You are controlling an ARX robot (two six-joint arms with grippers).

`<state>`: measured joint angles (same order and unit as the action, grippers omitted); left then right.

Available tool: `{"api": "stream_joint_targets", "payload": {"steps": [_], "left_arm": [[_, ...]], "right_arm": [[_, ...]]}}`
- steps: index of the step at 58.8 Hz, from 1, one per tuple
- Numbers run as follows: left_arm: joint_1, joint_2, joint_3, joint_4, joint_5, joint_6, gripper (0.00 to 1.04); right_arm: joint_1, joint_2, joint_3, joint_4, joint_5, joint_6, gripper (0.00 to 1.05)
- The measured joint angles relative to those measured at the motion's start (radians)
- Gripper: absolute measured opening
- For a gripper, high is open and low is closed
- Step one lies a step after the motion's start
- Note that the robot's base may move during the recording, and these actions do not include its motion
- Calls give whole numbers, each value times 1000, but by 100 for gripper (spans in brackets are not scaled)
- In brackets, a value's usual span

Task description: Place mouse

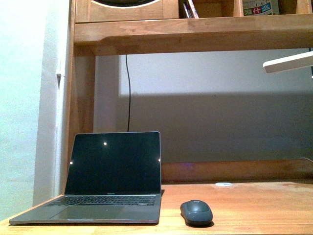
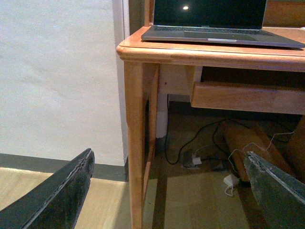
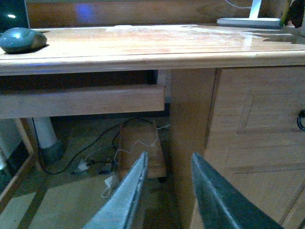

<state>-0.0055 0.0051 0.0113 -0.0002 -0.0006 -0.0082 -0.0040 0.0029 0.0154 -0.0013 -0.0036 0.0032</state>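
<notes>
Mouse (image 1: 196, 212) sat on the wooden surface (image 1: 254, 205), just right of the open laptop (image 1: 110, 178) and near the front edge, not touching it. Laptop screen was dark, with a few light spots reflected on it. Small white round disc (image 1: 223, 184) lay farther back on the surface, well apart from the mouse. White lamp head (image 1: 288, 62) reached in from the right, under the wooden shelf (image 1: 195, 34). Shelf compartments above held upright books or printed items (image 1: 260, 7), cropped at the frame edge; titles unreadable. A black cable (image 1: 128, 93) hung down the wall behind the laptop.

Neither arm showed in the front view. Left pincer (image 2: 171, 191) hung low, below the surface edge beside the desk leg (image 2: 135, 143), fingers spread wide with nothing between them. Right pincer (image 3: 169, 191) also hung below the surface, in front of the drawer cabinet (image 3: 257, 138); fingers stood a narrow gap apart, holding nothing. The right wrist view caught the mouse (image 3: 22, 39) on the surface, and the lamp base (image 3: 249, 21) at the far back.

On the floor under the desk lay loose cables and a white adapter (image 2: 231, 181)
</notes>
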Motion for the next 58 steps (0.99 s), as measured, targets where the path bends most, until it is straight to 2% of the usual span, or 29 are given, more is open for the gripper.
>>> {"api": "stream_joint_targets", "payload": {"steps": [15, 19, 22, 58], "left_arm": [[0, 0, 0, 0, 0, 0, 97], [0, 0, 0, 0, 0, 0, 97], [0, 0, 0, 0, 0, 0, 97], [0, 0, 0, 0, 0, 0, 97]], "right_arm": [[0, 0, 0, 0, 0, 0, 78], [0, 0, 0, 0, 0, 0, 93], [0, 0, 0, 0, 0, 0, 99], [0, 0, 0, 0, 0, 0, 97]]}}
